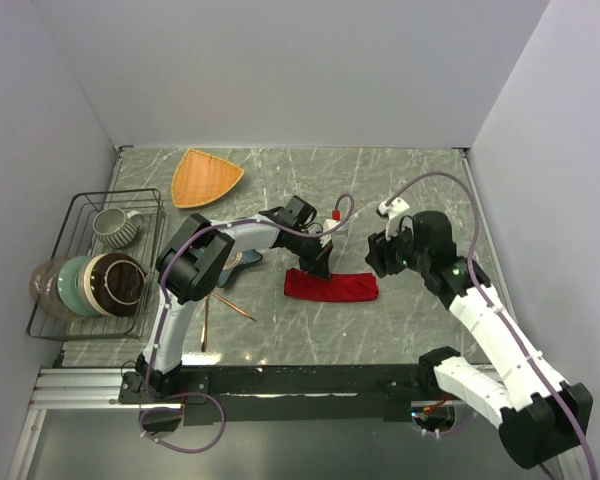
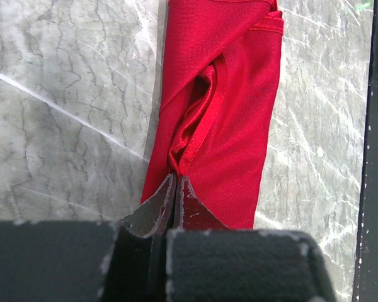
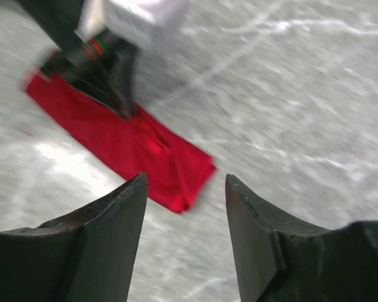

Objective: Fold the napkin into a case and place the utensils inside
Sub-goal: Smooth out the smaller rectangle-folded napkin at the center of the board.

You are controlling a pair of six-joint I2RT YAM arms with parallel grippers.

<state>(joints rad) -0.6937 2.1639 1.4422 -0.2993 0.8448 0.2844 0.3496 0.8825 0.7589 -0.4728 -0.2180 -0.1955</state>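
Observation:
The red napkin lies on the marble table as a narrow, long folded strip, a case shape. My left gripper stands over its left part, and in the left wrist view the left gripper is shut, pinching a raised inner fold of the napkin. My right gripper hovers just off the strip's right end. In the right wrist view the right gripper is open and empty, with the napkin beyond its tips. The copper utensils lie on the table left of the napkin, outside it.
A blue dish sits under the left arm's forearm. An orange triangular plate lies at the back left. A wire rack at the left edge holds a mug and bowls. White walls close in the table on three sides.

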